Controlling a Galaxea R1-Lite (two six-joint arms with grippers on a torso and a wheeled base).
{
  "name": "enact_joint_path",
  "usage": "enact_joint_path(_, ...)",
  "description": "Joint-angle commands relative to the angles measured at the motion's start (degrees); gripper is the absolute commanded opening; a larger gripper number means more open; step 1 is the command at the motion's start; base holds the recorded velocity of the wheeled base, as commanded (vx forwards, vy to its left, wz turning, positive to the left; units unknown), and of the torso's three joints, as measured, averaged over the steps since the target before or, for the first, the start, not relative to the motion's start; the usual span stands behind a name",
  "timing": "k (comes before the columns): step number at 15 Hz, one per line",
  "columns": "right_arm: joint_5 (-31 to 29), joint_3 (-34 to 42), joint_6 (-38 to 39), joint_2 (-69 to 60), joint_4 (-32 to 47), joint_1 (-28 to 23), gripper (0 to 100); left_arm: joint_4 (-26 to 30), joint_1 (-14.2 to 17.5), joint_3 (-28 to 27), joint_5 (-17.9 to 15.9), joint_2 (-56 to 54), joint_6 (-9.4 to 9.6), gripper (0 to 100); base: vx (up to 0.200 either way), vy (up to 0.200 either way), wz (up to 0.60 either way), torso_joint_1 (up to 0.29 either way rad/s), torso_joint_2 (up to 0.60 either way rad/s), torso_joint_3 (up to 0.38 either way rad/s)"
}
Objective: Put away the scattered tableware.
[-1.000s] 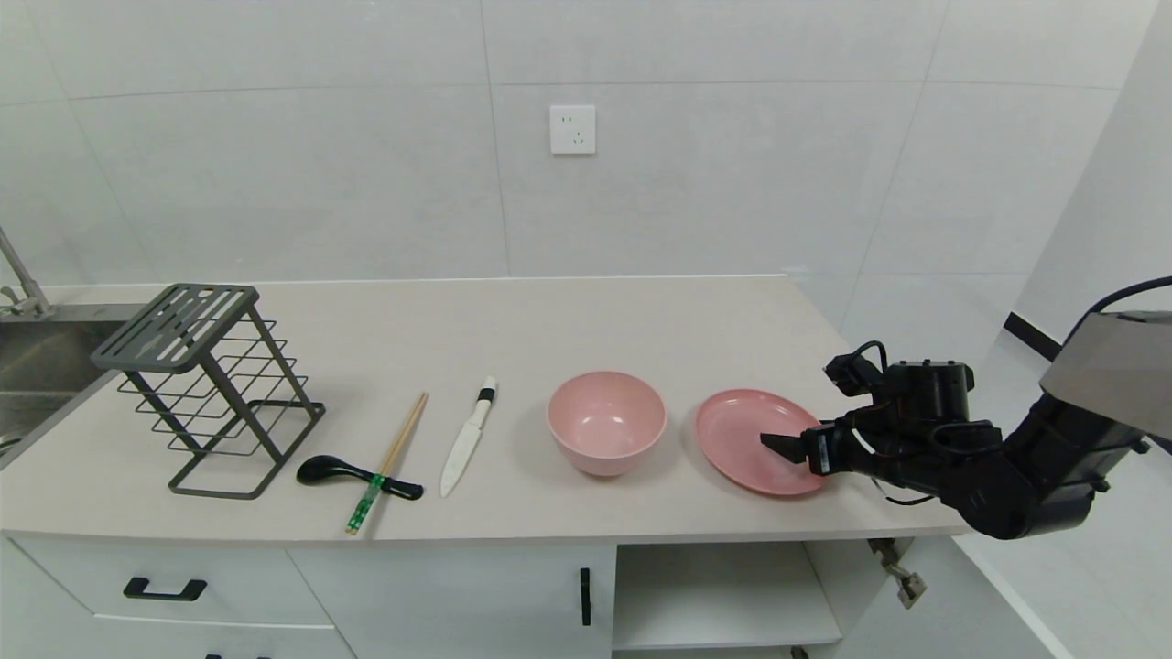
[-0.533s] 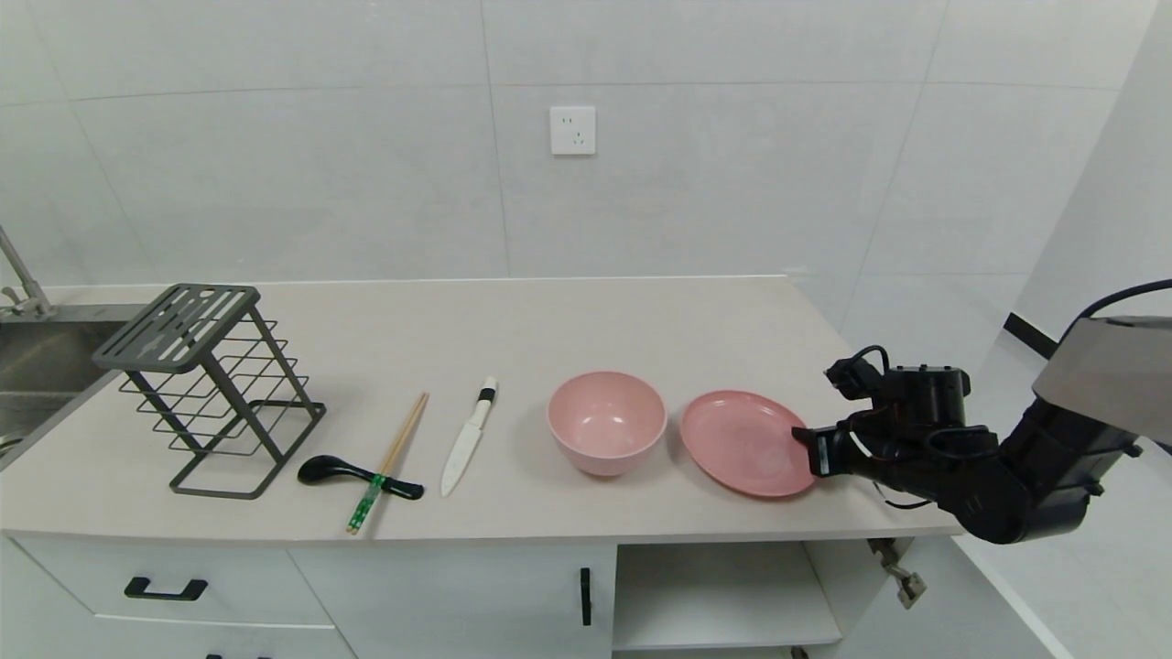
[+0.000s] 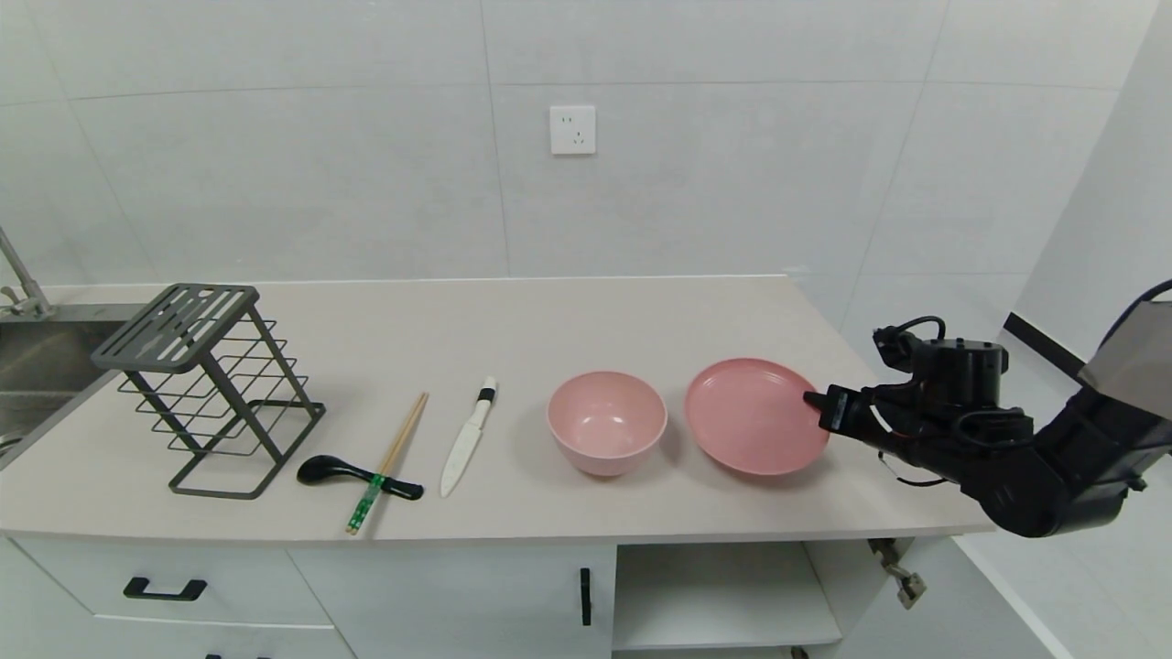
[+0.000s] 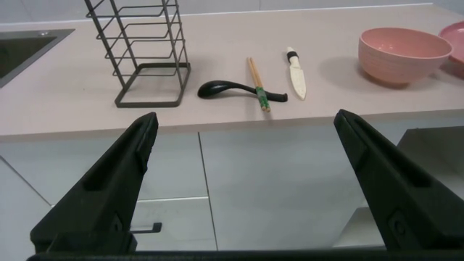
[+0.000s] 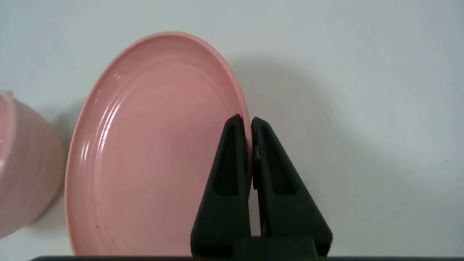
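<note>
Right end effector (image 3: pixel 811 400) clenched on 3 o'clock rim of round pink plate (image 3: pixel 751 416). Plate tilted, low edge seemingly touching beige desk (image 3: pixel 513 320). Round pink bowl (image 3: pixel 606 421) just beside, at plate's 9 o'clock. Farther toward 9 o'clock: white knife (image 3: pixel 469 437), wooden chopsticks (image 3: pixel 389 460) crossing black spoon (image 3: pixel 352 474), dark wire rack (image 3: pixel 206 384). Left end effector (image 4: pixel 246 123) released, fingers wide apart, before desk's front edge.

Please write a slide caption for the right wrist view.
Right gripper shut on the rim of the pink plate, beside the pink bowl.
</note>
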Motion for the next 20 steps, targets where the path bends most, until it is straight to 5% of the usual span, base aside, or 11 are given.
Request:
enact_joint_path(1, 0.1, 1.4, 0.5, -2.3, -1.5, 0.1, 0, 0.0, 0.0, 0.0, 0.0, 0.1, 0.02, 100, 0.000, 0.000, 0.00, 0.000, 0.00, 0.000)
enact_joint_path(3, -0.1, 3.2, 0.7, -2.4, -4.3, 0.1, 0, 0.0, 0.0, 0.0, -0.1, 0.1, 0.02, 100, 0.000, 0.000, 0.00, 0.000, 0.00, 0.000)
enact_joint_path(7, -0.4, 12.2, 0.5, -2.6, -23.9, 2.5, 0, -0.1, 0.0, 0.0, -0.4, 0.1, -0.51, 100, 0.000, 0.000, 0.00, 0.000, 0.00, 0.000)
enact_joint_path(12, -0.5, 17.9, 0.3, -2.9, -31.8, 4.6, 0, -0.2, 0.0, 0.0, -1.8, 0.1, 0.11, 100, 0.000, 0.000, 0.00, 0.000, 0.00, 0.000)
enact_joint_path(13, -0.7, 19.7, 0.4, -3.5, -31.8, 5.1, 0, -3.7, 0.1, 0.0, -2.9, 0.1, -0.24, 100, 0.000, 0.000, 0.00, 0.000, 0.00, 0.000)
enact_joint_path(14, -1.0, 21.4, 0.5, -5.1, -31.8, 5.2, 0, -17.4, 0.3, -1.0, -3.0, 0.2, -0.68, 100, 0.000, 0.000, 0.00, 0.000, 0.00, 0.000)
enact_joint_path(15, -1.0, 21.7, 0.4, -5.6, -31.8, 5.2, 0, -18.3, 0.5, -3.1, -3.1, 1.0, -0.51, 100, 0.000, 0.000, 0.00, 0.000, 0.00, 0.000)
enact_joint_path(18, -1.2, 22.2, 0.3, -8.5, -31.8, 5.8, 0, -5.8, -0.4, -9.5, -4.7, 1.7, -0.68, 100, 0.000, 0.000, 0.00, 0.000, 0.00, 0.000)
enact_joint_path(20, -1.2, 22.5, 0.4, -10.5, -31.8, 5.1, 0, 0.8, -2.4, -15.4, -8.8, 5.9, -0.68, 100, 0.000, 0.000, 0.00, 0.000, 0.00, 0.000)
